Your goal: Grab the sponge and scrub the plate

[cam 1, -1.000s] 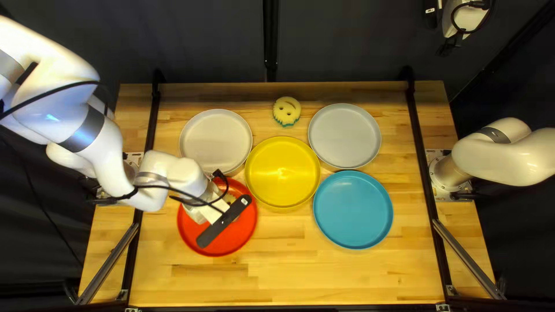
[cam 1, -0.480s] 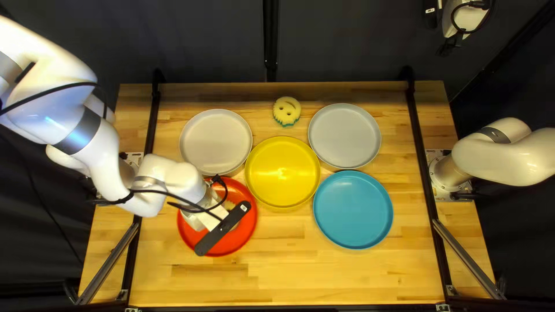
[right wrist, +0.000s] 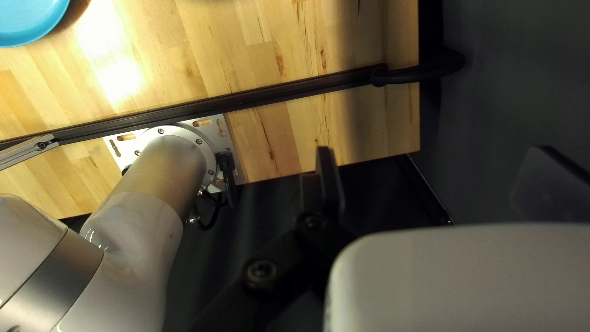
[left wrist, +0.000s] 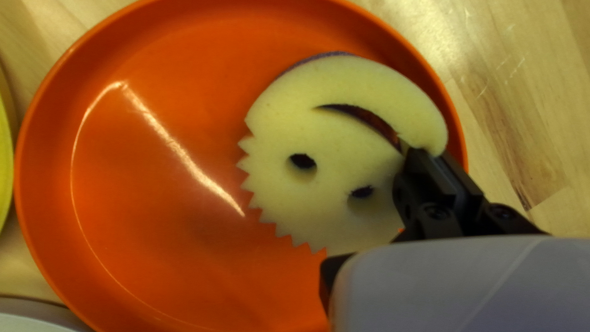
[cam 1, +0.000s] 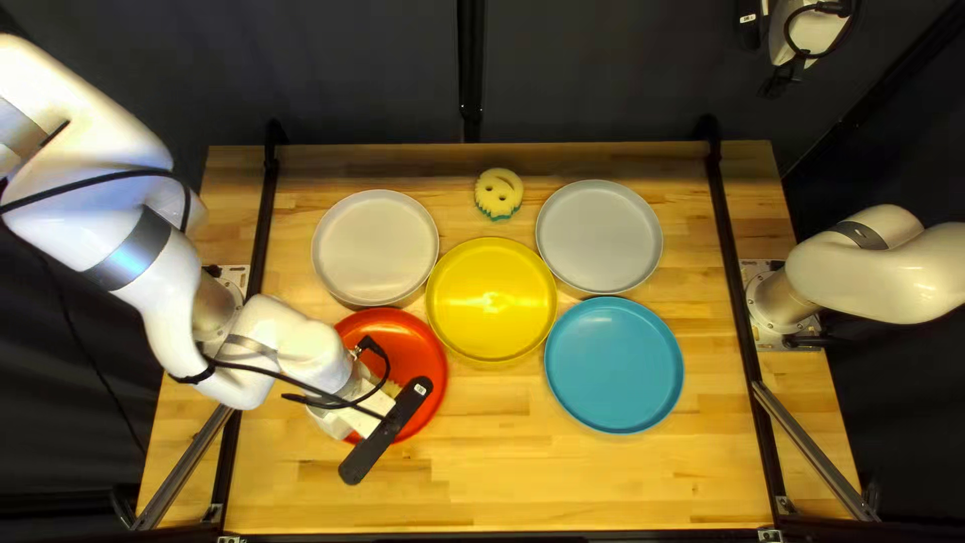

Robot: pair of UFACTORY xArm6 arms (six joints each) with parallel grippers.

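Observation:
My left gripper [cam 1: 354, 404] is over the near-left part of the red plate [cam 1: 407, 342], its fingertips hidden by the wrist. In the left wrist view my left gripper [left wrist: 424, 161] pinches the sponge's rim beside its mouth slot, one finger in the slot. The round cream sponge [left wrist: 344, 147], with a toothed edge and two eye holes, lies over the orange-red plate [left wrist: 166, 258] near its rim. Another smiley sponge [cam 1: 499, 194] rests at the table's far side. My right gripper [cam 1: 809, 32] is raised beyond the far-right corner; in its wrist view the right gripper [right wrist: 437, 184] holds nothing between spread fingers.
Beside the red plate are a yellow plate [cam 1: 491, 302] and an off-white plate [cam 1: 375, 246]. A grey plate [cam 1: 599, 236] and a blue plate [cam 1: 614, 364] stand to their right. Black rails run along both table sides.
My left gripper has moved toward the table's near edge over the red plate, carrying the sponge, and the left arm has shifted with it. The right arm has stayed still.

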